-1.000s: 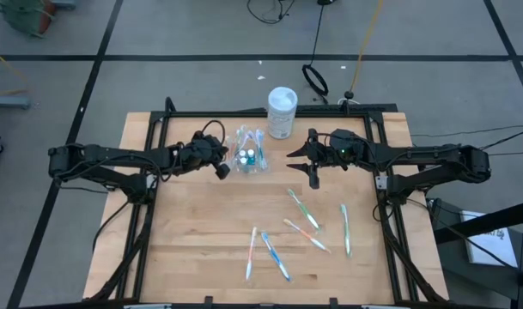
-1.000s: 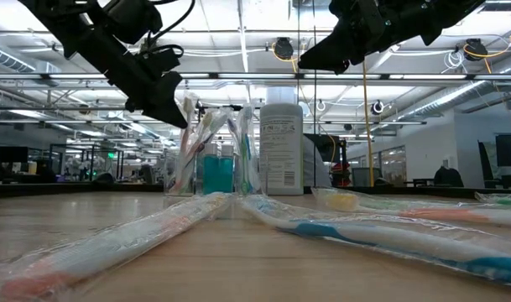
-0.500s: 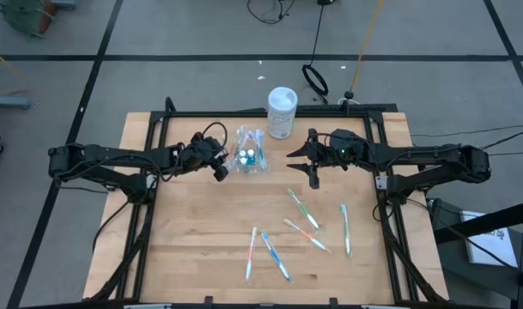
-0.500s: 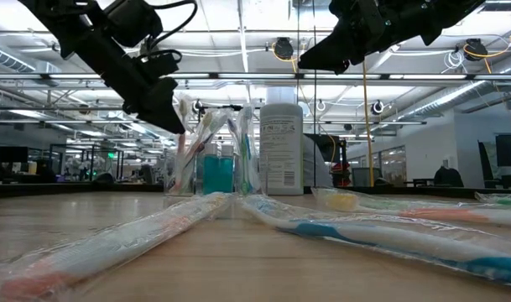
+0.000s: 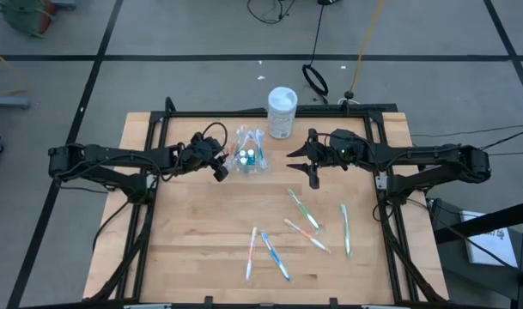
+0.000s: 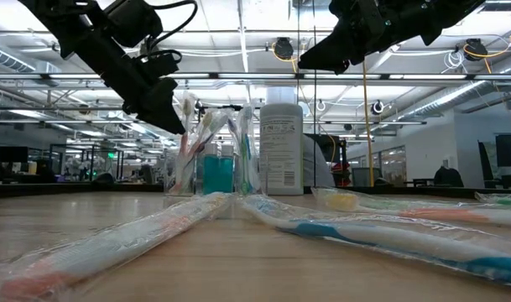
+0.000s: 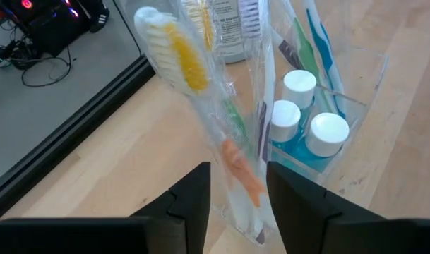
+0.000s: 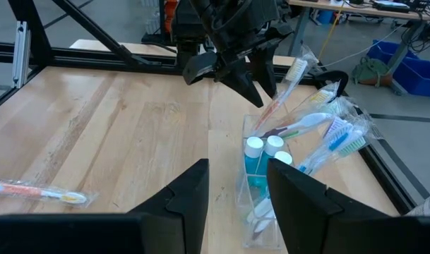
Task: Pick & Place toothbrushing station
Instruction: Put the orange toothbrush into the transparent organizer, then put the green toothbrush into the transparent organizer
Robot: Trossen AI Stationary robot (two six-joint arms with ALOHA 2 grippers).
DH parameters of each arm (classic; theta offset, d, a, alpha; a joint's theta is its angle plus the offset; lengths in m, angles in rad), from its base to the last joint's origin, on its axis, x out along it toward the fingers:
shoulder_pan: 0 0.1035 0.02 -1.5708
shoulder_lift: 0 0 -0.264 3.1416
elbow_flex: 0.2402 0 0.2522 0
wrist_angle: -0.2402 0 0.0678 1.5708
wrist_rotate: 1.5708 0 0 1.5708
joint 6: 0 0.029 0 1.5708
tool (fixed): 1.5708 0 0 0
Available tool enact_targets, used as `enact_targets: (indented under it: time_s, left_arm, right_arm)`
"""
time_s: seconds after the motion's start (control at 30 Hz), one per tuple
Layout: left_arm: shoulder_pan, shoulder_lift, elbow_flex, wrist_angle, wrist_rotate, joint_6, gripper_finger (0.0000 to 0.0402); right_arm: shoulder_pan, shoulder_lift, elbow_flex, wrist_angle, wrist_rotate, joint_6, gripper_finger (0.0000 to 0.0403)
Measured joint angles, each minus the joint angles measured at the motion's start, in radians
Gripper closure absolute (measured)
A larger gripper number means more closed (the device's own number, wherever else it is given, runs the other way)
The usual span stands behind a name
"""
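The left tool point(image 5: 221, 166) hangs just beside the clear plastic cup point(image 5: 251, 158) at the back of the bench point(image 5: 201, 232). Its fingers stand parted around the lower stem of a wrapped toothbrush with a yellow head point(image 7: 174, 53), and a gap shows on either side, so it grips nothing. That brush leans in the cup with several others, next to 3 small bottles of blue liquid with white caps.

The main risk sits here. The tool is so close to the leaning brush that a sideways or tilted retreat could catch the crinkled wrapper and drag the brush back out. It could also tip the light cup, which would spill the bottles and brushes. A straight lift clear of the wrappers looks safer.

The right tool point(image 5: 310, 162) hovers above the bench near the white container point(image 5: 282, 112), fingers apart and holding nothing. 5 wrapped toothbrushes point(image 5: 304, 210) lie loose on the front half of the bench, well apart from the cup. They are slim, flat and slippery in their film, so a pinch may slide off or take only the wrapper. 2 near the front edge lie nearly touching, and a grab there could lift both. The cup is crowded, so the next brush could push others out.
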Motion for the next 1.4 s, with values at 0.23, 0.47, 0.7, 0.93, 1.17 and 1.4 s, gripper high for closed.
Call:
enact_targets:
  time_s: [0.23, 0.47, 0.7, 0.93, 1.17, 1.4]
  left_arm:
    - [0.0, 0.0, 0.0, -0.021, 0.027, 0.004, 0.0256]
    - [0.0, 0.0, -0.018, -0.051, 0.049, 0.004, 0.0256]
    - [-0.006, 0.0, -0.018, -0.052, 0.049, 0.002, 0.0256]
    - [-0.05, -0.04, 0.025, -0.16, 0.052, 0.005, 0.0256]
    - [-0.104, -0.126, 0.064, -0.243, 0.052, -0.049, 0.0256]
    - [-0.146, -0.157, 0.064, -0.28, 0.052, -0.078, 0.0256]
  right_arm:
    - [0.0, 0.0, 0.0, 0.0, 0.0, 0.0, 0.0268]
    - [0.0, 0.0, 0.0, 0.0, 0.0, 0.0, 0.0268]
    - [0.0, 0.0, 0.0, 0.0, 0.0, 0.0, 0.0268]
    - [-0.001, 0.0, 0.0, 0.001, 0.0, -0.269, 0.0268]
    - [0.0, 0.0, 0.0, 0.009, 0.0, -0.638, 0.0268]
    - [0.006, 0.001, 0.0, -0.006, -0.108, -0.31, 0.0268]
